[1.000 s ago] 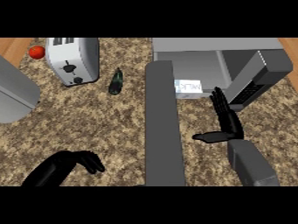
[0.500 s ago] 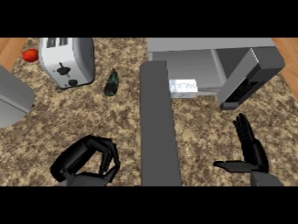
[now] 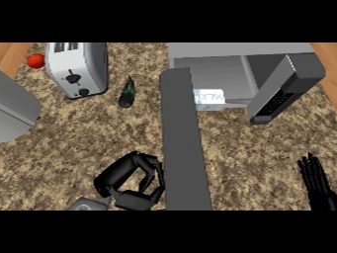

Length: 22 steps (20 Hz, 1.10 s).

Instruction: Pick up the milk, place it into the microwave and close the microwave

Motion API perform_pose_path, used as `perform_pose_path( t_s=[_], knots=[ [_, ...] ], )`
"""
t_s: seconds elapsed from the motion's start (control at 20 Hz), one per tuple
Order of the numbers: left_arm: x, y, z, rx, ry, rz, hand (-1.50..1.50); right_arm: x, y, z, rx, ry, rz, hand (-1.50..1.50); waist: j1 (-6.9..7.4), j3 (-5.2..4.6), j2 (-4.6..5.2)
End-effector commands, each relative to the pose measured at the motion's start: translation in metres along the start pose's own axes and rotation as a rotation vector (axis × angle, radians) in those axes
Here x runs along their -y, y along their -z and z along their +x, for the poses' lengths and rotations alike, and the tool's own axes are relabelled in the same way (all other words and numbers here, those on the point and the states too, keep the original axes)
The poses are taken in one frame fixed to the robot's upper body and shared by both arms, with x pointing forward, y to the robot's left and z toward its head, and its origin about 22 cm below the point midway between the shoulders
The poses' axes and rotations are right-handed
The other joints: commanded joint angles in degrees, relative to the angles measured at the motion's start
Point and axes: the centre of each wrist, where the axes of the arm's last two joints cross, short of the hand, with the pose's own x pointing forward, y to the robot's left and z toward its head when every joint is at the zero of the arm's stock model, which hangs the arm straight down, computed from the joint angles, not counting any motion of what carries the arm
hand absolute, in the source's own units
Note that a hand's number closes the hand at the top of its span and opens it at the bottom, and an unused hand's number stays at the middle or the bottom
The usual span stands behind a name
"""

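While the microwave [image 3: 236,74] gapes, the milk [image 3: 209,97] sits at its sill.

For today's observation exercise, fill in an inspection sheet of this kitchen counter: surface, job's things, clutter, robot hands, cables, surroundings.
Surface: speckled brown stone counter; wooden floor shows at the upper corners.
Job's things: milk carton sits at the front of the microwave cavity; microwave door open, swung out on the left.
Clutter: toaster, red apple left of it, dark green bottle lying right of it.
Robot hands: left robot hand curled, holding nothing, low on the counter; right robot hand open, fingers straight, at the lower right.
Cables: nothing seen.
Surroundings: grey slab at left edge.
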Motion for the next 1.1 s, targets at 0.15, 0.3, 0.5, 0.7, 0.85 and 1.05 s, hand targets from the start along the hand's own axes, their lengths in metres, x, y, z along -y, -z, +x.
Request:
perform_pose_path(
  t_s=[0.15,0.3,0.5,0.7,0.85,1.05],
  knots=[
    [0.053,0.029,-0.022,0.018,0.015,-0.080,1.50,0.017,-0.026,0.042,0.156,0.102,0.102,-1.50,-0.57,0.00,0.37],
    [0.064,0.046,-0.016,-0.054,-0.018,-0.150,1.50,0.018,-0.021,0.058,0.166,0.155,0.187,-1.50,-1.36,0.02,0.49],
    [0.092,0.057,-0.013,-0.063,-0.016,-0.130,1.50,0.009,-0.019,0.077,0.205,0.187,0.217,-1.50,-1.57,0.05,0.61],
    [0.113,0.067,-0.003,-0.047,-0.004,-0.127,1.50,-0.008,0.000,0.095,0.226,0.225,0.302,-1.50,-2.34,0.03,0.79],
    [0.121,0.071,0.000,-0.048,0.023,-0.072,1.50,-0.017,0.009,0.116,0.225,0.208,0.358,-1.50,-3.32,-0.07,0.91],
    [0.112,0.092,0.013,-0.023,0.059,-0.006,1.50,-0.014,0.013,0.138,0.232,0.214,0.405,-1.50,-4.31,-0.04,1.20]
  ],
)
